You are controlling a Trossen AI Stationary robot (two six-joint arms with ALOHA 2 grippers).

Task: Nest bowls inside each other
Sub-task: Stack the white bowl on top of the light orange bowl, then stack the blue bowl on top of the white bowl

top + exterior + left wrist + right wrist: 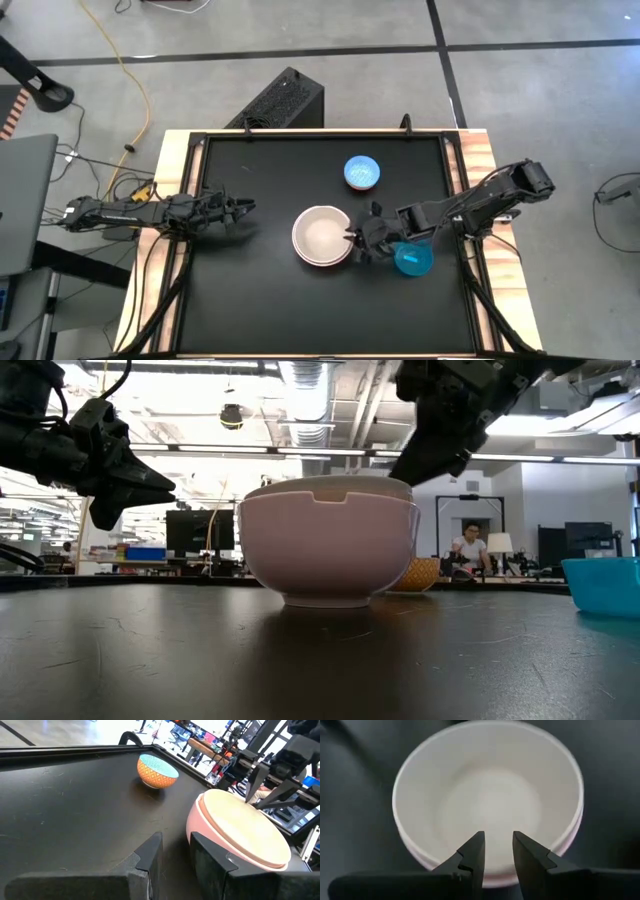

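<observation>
Right end effector (354,240) beside nested bowls (322,236)

- One nested stack (322,236) of big bowls, white inside pink
- One small light blue bowl (362,172), orange-patterned outside
- One bright cyan bowl (413,259)
- Two grippers

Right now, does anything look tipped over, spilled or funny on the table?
Nothing stands out. The nested bowls sit upright mid-table, the small patterned bowl and the cyan bowl upright and apart from them. Nothing is spilled. The right gripper hangs empty over the nested bowls' rim; the left gripper waits at the side.
</observation>
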